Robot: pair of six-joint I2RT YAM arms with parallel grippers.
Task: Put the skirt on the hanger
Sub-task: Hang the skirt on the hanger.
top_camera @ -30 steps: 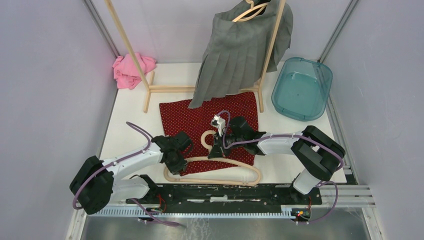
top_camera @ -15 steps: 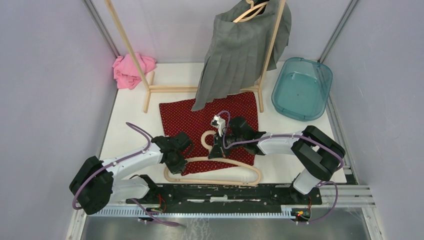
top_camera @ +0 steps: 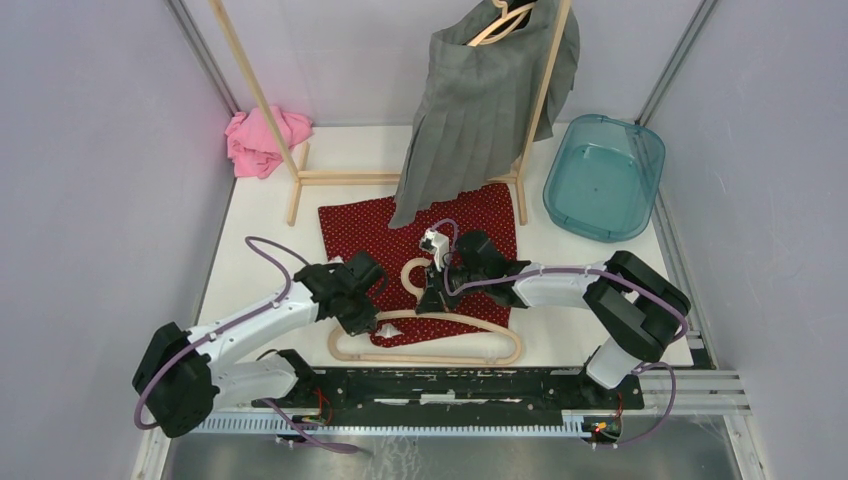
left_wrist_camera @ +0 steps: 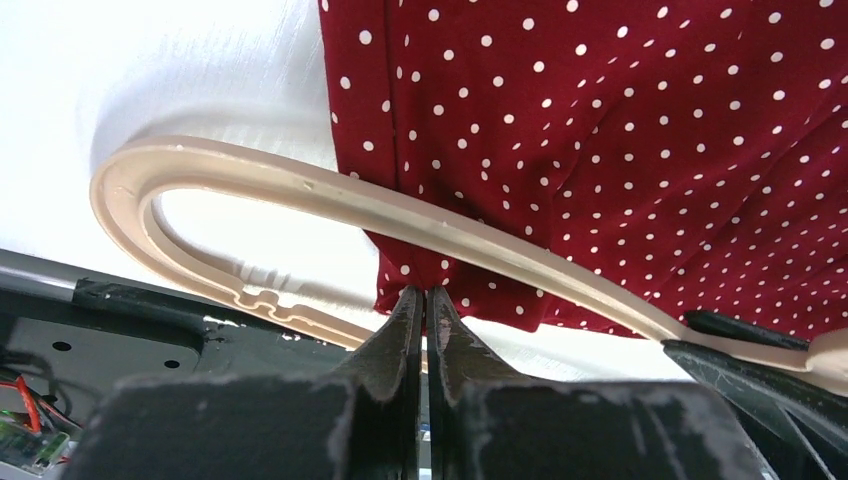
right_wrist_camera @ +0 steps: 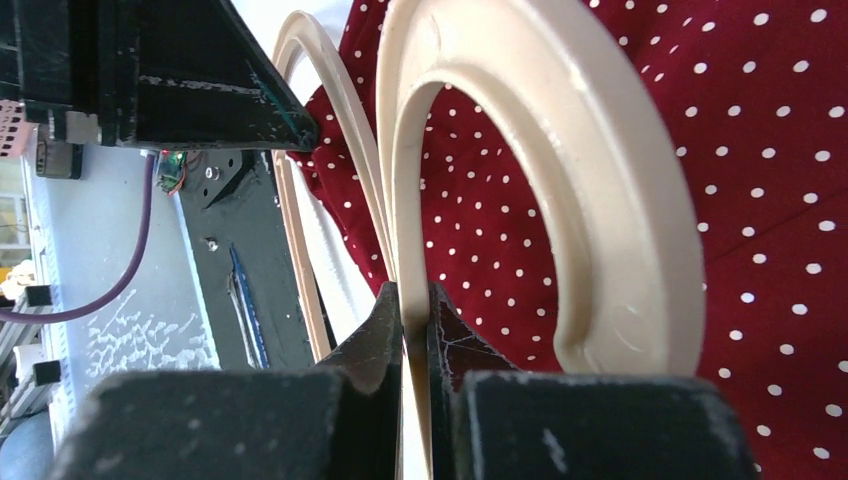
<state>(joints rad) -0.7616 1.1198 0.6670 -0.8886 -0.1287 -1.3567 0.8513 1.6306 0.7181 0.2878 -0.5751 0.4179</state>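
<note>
pinching the skirt [left_wrist_camera: 620, 150] at its hem, the left gripper [left_wrist_camera: 425, 292] had its jaws pressed together on the red dotted cloth, just under the hanger [left_wrist_camera: 300, 190] bar. the skirt spread out beyond the tips, with the bar lying across it. the right gripper [right_wrist_camera: 415, 300] was clamped tight on the hanger's neck, the hook curving just beyond its fingers.

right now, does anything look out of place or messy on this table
A pink cloth lies crumpled in the far left corner by the wooden rack. The grey skirt hangs lopsided on it, its low corner drooping towards the red dotted skirt.
</note>
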